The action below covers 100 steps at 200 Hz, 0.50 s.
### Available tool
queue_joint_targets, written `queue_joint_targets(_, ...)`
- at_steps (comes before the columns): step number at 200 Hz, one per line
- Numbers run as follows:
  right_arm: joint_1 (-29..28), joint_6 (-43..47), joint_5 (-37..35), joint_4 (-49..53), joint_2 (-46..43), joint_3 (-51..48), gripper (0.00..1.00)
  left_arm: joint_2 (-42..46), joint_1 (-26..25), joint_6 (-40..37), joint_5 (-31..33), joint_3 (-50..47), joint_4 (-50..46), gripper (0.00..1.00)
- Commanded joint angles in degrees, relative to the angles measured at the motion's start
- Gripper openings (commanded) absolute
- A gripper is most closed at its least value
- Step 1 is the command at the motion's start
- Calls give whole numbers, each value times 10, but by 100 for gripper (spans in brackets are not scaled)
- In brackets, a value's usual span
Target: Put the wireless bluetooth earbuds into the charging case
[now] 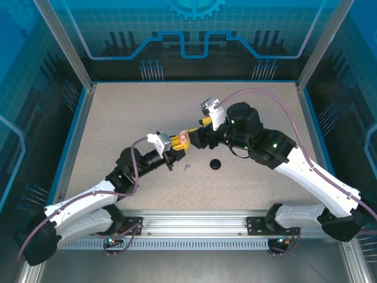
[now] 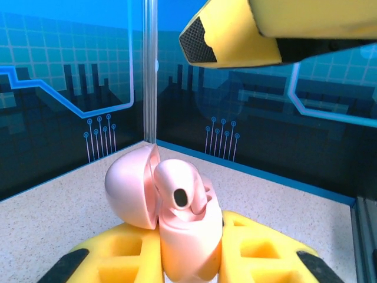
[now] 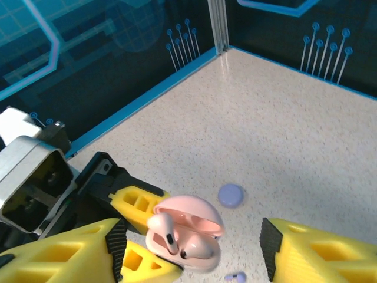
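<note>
Pink is what my left claw (image 1: 179, 146) has: its yellow fingers (image 2: 112, 259) are clamped tight on the lower half of the pink case (image 3: 188, 227), lid swung open. My left arm stretches low from the near-left corner, slanting in toward the middle of the table (image 1: 118, 118). My right arm comes from the near-right corner, elbow bent, wrist turned back to the left, so the two claws are close together.

My right claw (image 3: 193, 242) stands apart and holds nothing, both fingers above the case, clear of it. One pink earbud (image 3: 165, 230) sits stem-up in the case, and a second pink earbud (image 3: 197, 246) lies beside it inside.

On the table lie a lilac disc (image 3: 230, 195), a lilac earbud (image 3: 237, 276) and a black disc (image 1: 215, 164).
</note>
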<state>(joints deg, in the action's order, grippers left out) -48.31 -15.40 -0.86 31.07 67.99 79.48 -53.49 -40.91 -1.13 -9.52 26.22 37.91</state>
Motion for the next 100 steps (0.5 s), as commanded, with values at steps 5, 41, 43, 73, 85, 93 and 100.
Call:
queue_joint_targets(5,44,-18,70,75,2,17,67,11,-3,-52,-27,16,-19,6)
queue_joint_targets(41,84,-45,102,88,-14,-3,69,8,-4,-87,-25,16,-25,6)
queue_joint_targets(43,86,-45,102,89,-14,-3,70,8,-3,-88,-25,17,-25,6)
queue_joint_targets(73,111,-51,142,72,-25,-28,71,8,-5,-90,-32,20,-25,6)
queue_joint_targets(85,117,-53,166,49,-31,-43,74,8,-4,-82,-34,21,-22,6)
queue_joint_targets(93,121,-56,181,33,-34,-53,75,7,-4,-75,-36,21,-19,6)
queue_joint_targets(100,123,-59,192,22,-37,-60,77,7,-5,-67,-36,20,-15,6)
